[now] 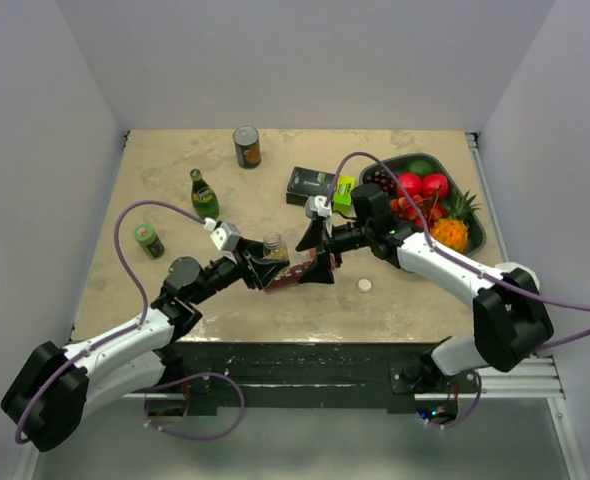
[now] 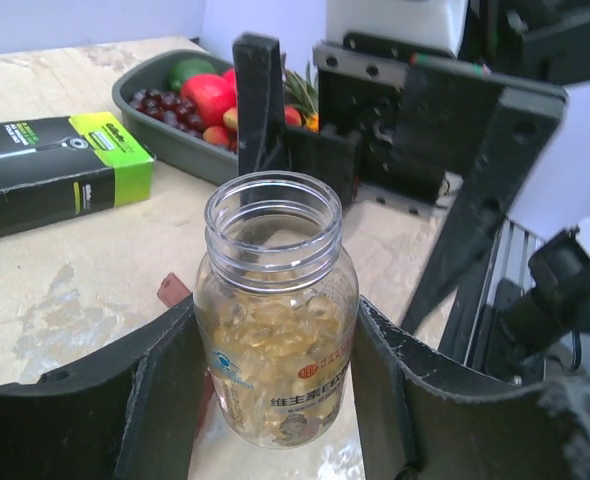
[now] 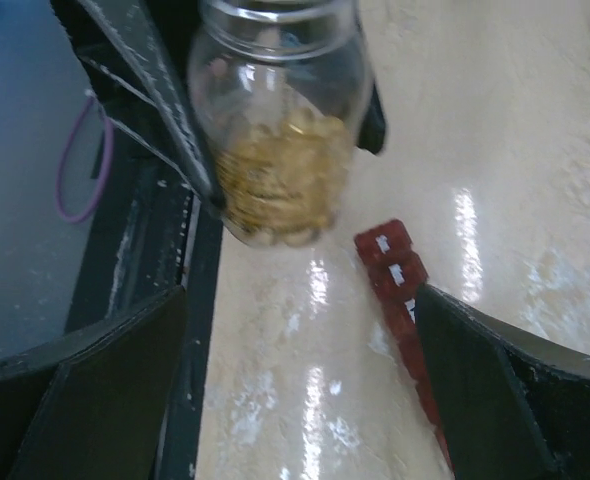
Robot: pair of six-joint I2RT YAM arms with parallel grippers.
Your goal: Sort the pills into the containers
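Your left gripper (image 2: 275, 400) clamps the uncapped clear bottle of golden capsules (image 2: 275, 290), while your right gripper (image 3: 300, 395) gapes wide over the dark red plastic compartment strip (image 3: 390, 270).

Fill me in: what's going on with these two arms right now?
The left arm holds a clear, uncapped bottle of yellow capsules upright, jaws closed on its sides. The right arm faces it with jaws wide open and empty, hovering over the long dark red plastic compartment strip lying beside the bottle. A small white disc, possibly the cap, lies nearby. No capsules show outside the bottle, so sorting looks not yet begun.
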